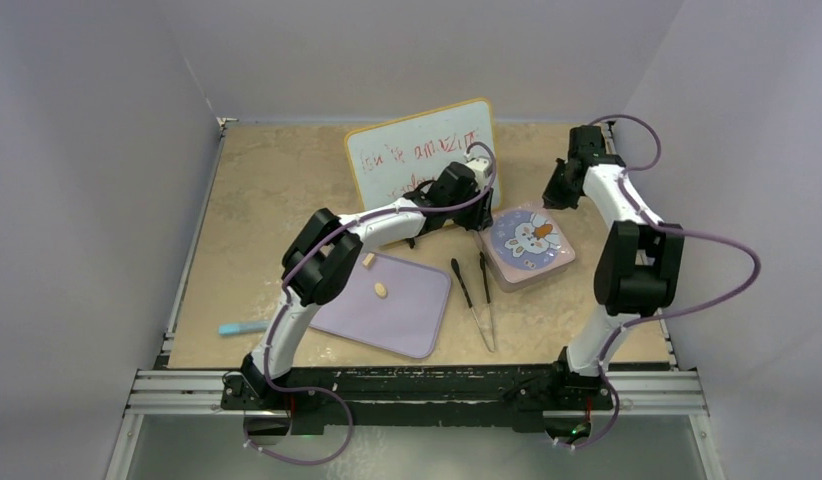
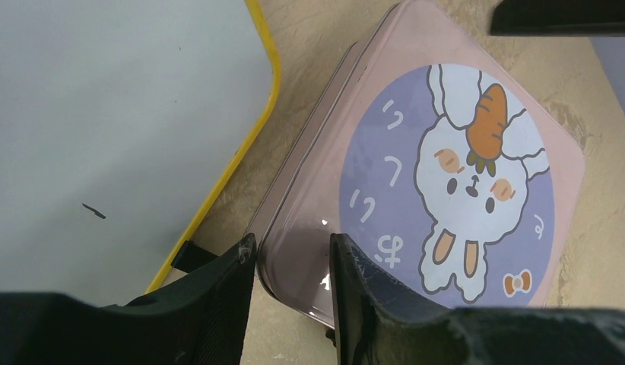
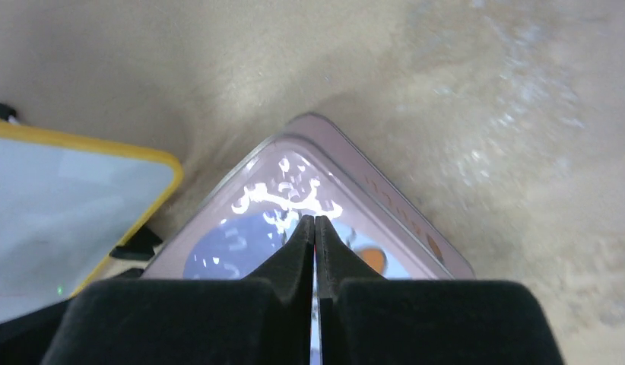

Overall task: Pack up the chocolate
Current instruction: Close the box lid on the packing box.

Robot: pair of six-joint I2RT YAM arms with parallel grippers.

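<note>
- We judge the step in hand to be the lid of the pink box. It sits on the box, while two tan pieces of the chocolate lie on the lavender tray, well apart from the box. The lid hides whatever the box holds.
- Our left gripper straddles one corner of the box with its jaws partway apart. One finger is just beside the side wall and the other is over the lid's top. We cannot tell whether it pinches the lid or merely brackets it.
- Our right gripper is clenched on nothing, its joined tips over another corner of the lid. We cannot tell whether they touch it.
- If the lid must come off, we should catch its rim alone. If we grip the base as well, the whole box will likely rise with it.
- If the right gripper is bracing, it should push on the box's side. Pressing on the lid's top would work against the lift.
- We should raise the corner slowly and evenly, because a tilted lid may jam and a jolt could scatter anything inside.
- The whiteboard stands just beside the box, so the outer left finger must stay off its yellow frame.
- The tongs lie near the box on the table, ready for the loose pieces.
</note>
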